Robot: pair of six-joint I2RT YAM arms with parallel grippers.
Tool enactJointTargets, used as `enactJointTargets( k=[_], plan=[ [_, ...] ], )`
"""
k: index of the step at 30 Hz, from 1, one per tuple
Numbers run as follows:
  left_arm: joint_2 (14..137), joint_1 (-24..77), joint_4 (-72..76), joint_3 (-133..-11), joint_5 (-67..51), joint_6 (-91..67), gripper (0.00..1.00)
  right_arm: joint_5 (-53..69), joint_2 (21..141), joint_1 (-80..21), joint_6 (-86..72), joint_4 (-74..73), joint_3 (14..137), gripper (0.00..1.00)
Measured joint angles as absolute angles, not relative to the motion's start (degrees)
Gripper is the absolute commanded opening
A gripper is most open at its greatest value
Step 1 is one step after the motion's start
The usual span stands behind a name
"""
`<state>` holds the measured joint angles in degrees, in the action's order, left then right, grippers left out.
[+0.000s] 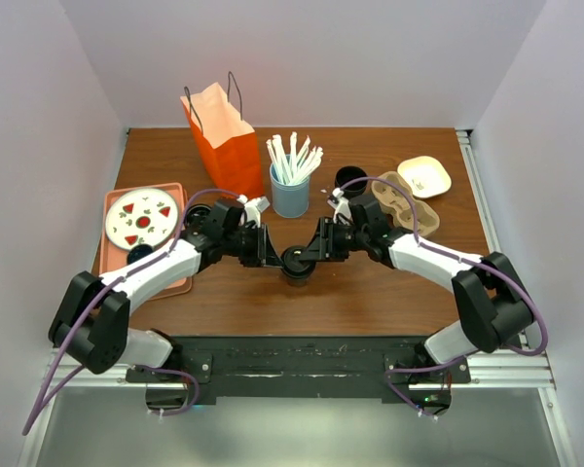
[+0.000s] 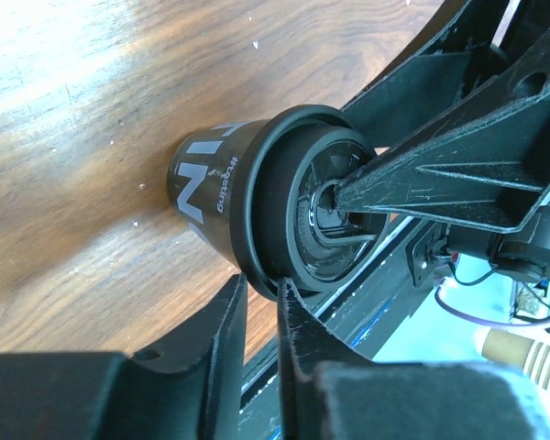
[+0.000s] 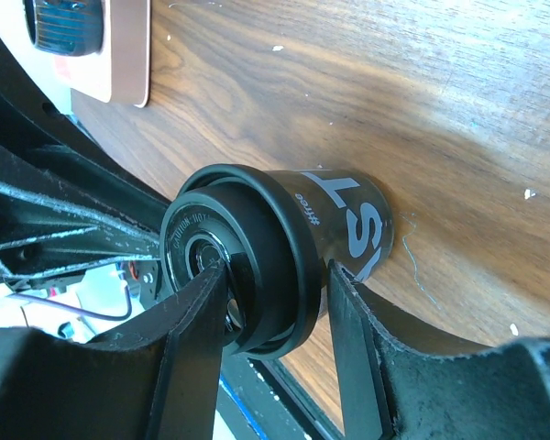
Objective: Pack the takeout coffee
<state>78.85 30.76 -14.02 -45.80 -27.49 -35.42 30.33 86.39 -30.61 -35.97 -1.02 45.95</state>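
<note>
Wood table [image 1: 370, 282]: dark, black-lidded takeout coffee [image 1: 297, 261]

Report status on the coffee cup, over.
Takeout coffee upright on table, lidded. Right fingers straddle its lid, gripping. Left fingers nearly together at the rim, grip unclear. Straw holder behind, apart.

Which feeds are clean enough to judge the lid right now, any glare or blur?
Top external: even light, sharp, but the takeout coffee is tiny and dark. Left wrist: glare on the table, left fingers soft, lid crisp. Right wrist: lettering sharp, right fingers soft.
</note>
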Motion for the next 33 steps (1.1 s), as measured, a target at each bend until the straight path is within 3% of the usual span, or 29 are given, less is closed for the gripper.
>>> enactJointTargets(
  k=[4, 19, 29, 33],
  plan=[
    [78.5, 30.0, -11.4, -44.0, -28.3, -37.1, 0.08, 30.6, 86.1, -30.5, -36.6, 0.9, 44.6, 0.43],
    [81.9, 27.3, -7.1, -42.1, -33.6, -38.9, 0.07, 31.2, 86.6, -30.3, -37.5, 4.3, 43.2, 0.4],
    [82.3, 27.0, -9.7, -44.2, -33.9, -38.5, 0.25, 31.2, 86.6, -30.3, -37.5, 4.8, 43.0, 0.39],
    [83.0, 27.0, -14.9, -47.5, -32.1, -37.5, 0.29, 30.7, 86.6, -30.4, -37.1, 2.3, 44.7, 0.43]
  ],
)
